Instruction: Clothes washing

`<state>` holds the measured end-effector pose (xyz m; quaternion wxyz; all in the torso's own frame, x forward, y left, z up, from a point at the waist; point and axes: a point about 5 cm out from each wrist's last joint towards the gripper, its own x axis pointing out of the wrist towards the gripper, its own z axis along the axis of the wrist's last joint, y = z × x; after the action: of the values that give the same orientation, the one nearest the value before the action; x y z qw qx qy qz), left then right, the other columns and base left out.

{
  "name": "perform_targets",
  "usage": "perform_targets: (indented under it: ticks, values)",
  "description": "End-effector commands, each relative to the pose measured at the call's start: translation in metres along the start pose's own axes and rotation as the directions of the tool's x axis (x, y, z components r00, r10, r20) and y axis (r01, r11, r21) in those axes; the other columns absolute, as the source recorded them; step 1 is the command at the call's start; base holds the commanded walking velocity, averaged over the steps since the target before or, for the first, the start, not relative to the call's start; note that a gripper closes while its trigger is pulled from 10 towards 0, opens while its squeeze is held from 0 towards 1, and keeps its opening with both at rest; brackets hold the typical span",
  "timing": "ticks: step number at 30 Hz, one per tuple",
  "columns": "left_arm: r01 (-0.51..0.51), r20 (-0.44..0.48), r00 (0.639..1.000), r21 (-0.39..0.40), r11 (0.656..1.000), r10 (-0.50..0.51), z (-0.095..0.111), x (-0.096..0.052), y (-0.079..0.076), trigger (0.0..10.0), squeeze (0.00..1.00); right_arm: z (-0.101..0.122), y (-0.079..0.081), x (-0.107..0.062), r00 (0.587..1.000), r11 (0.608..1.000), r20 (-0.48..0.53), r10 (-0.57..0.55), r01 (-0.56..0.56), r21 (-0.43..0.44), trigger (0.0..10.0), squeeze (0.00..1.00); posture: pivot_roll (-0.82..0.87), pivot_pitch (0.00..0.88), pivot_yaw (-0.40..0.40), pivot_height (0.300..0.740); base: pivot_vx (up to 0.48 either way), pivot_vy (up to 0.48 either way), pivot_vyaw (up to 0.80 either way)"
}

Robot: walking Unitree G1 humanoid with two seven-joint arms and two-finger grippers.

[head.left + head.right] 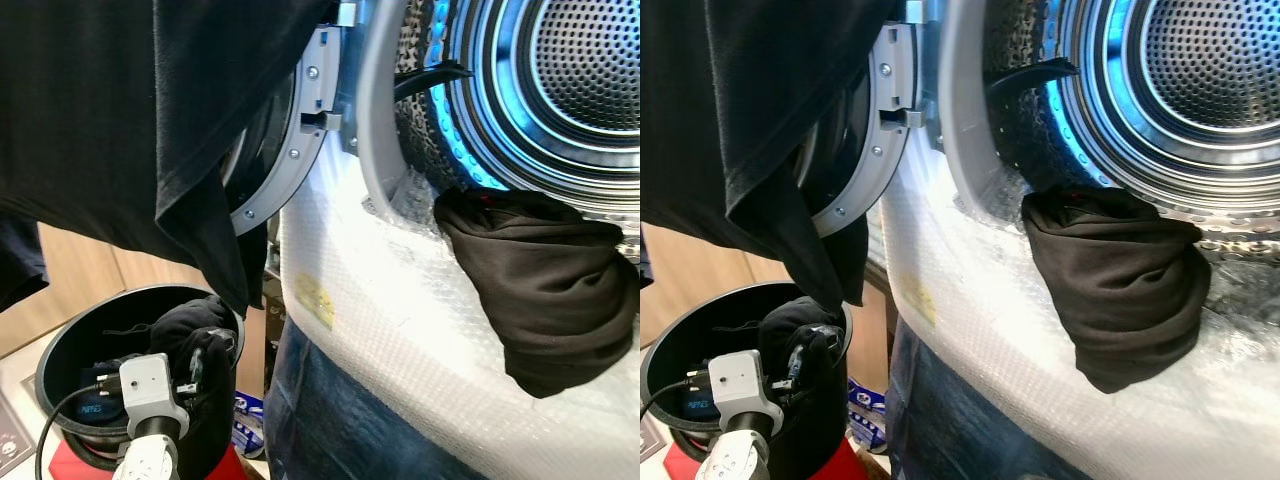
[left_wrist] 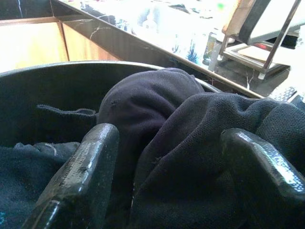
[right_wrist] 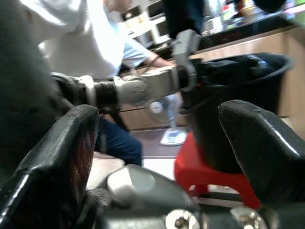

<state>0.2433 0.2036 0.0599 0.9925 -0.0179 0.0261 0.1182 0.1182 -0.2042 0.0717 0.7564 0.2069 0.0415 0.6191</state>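
Left gripper (image 2: 164, 181) spread wide inside the black bucket (image 1: 60, 345), at about seven o'clock in the head views, fingers (image 2: 76, 176) either side of a bunched dark garment (image 2: 190, 143) without closing on it; grey wrist camera block (image 1: 150, 385) just behind, cable looping off toward eight o'clock. Bucket set on a red stool (image 3: 200, 167), more dark cloth and something with faint blue print lying at its bottom, too blurred to read. Right gripper (image 3: 157, 157) likewise parted, grasping nothing, looking back across the room at the left arm (image 3: 138, 88), the bucket and a person in a white top (image 3: 90, 43) with blue trousers; a small white fan (image 3: 164, 119) on the floor beyond. From the bucket toward twelve o'clock, a large black shirt (image 1: 120, 120) hanging down over the open washer door (image 1: 290, 140), its lowest corner dangling just above the bucket rim. Toward three o'clock, the washing machine (image 1: 380, 330), front wrapped in bubble film, a small yellow label (image 1: 313, 298) on it with writing too small to make out. Drum (image 1: 575, 70) perforated and lit blue, at one to two o'clock. Another black garment (image 1: 540, 290) draped over the lower lip of the opening, half hanging outside. Wooden cabinets (image 1: 90, 275) at nine o'clock behind the bucket.
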Motion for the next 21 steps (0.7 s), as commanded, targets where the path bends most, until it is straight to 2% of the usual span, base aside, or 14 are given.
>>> perform_targets:
  ticks: [1,3,5,6,8,10,11,14,16,20,21]
  values:
    - [0.017,-0.007,1.0,0.005,1.0,-0.017,-0.004,0.0,-0.003,10.0,0.0,0.007,-0.009,-0.005,1.0,0.996,0.016,-0.026,0.028,-0.082,10.0,0.0,0.05,0.0,-0.054,0.74,0.0,0.0,0.0]
    - [0.018,-0.014,1.0,0.01,1.0,-0.018,-0.007,0.0,-0.002,10.0,0.0,0.01,-0.019,-0.006,0.998,0.99,0.039,-0.054,0.059,-0.128,10.0,0.0,0.05,0.0,-0.052,0.74,0.0,0.0,0.0]
    - [0.018,-0.017,1.0,0.011,1.0,-0.018,-0.008,0.0,-0.001,10.0,0.0,0.021,-0.015,-0.006,0.998,0.986,0.037,-0.054,0.059,-0.155,10.0,0.0,0.05,0.0,-0.052,0.74,0.0,0.0,0.0]
    - [0.02,-0.017,1.0,0.012,1.0,-0.02,-0.009,0.001,-0.002,10.0,0.0,0.044,-0.001,-0.005,0.998,0.979,0.005,-0.061,0.061,-0.194,10.0,0.0,0.05,0.0,-0.051,0.74,0.0,0.0,0.0]
    - [0.02,-0.018,1.0,0.012,1.0,-0.02,-0.009,0.002,-0.002,10.0,0.0,0.046,0.001,-0.008,0.996,0.977,-0.033,-0.087,0.079,-0.2,10.0,0.0,0.04,0.0,-0.053,0.74,0.0,0.0,0.0]
    - [0.02,-0.016,1.0,0.011,1.0,-0.02,-0.009,0.003,-0.002,10.0,0.0,0.038,-0.002,-0.013,0.992,0.981,-0.066,-0.103,0.09,-0.174,10.0,0.0,0.05,0.0,-0.054,0.74,0.0,0.0,0.0]
    - [0.021,-0.016,1.0,0.01,1.0,-0.021,-0.01,0.003,-0.003,10.0,0.0,0.029,-0.005,-0.016,0.987,0.982,-0.119,-0.111,0.09,-0.168,10.0,0.0,0.05,0.0,-0.053,0.74,0.0,0.0,0.0]
    - [0.024,-0.016,1.0,0.013,1.0,-0.024,-0.01,0.004,-0.003,10.0,0.0,0.02,-0.007,-0.018,0.979,0.983,-0.167,-0.116,0.09,-0.159,10.0,0.0,0.05,0.0,-0.051,0.74,0.0,0.0,0.0]
    - [0.027,-0.015,1.0,0.014,1.0,-0.026,-0.01,0.004,-0.003,10.0,0.0,0.013,-0.014,-0.018,0.967,0.979,-0.198,-0.163,0.134,-0.154,10.0,0.0,0.04,0.0,-0.051,0.74,0.0,0.0,0.0]
    - [0.03,-0.017,0.999,0.015,0.999,-0.03,-0.011,0.005,-0.004,10.0,0.0,-0.014,-0.026,-0.012,0.894,0.977,-0.402,-0.198,0.146,-0.157,10.0,0.0,0.05,0.0,-0.051,0.74,0.0,0.0,0.0]
    - [0.03,-0.017,0.999,0.015,0.999,-0.03,-0.011,0.005,-0.004,10.0,0.0,-0.017,-0.028,-0.012,0.885,0.976,-0.42,-0.202,0.149,-0.157,10.0,0.0,0.05,0.0,-0.051,0.74,0.0,0.0,0.0]
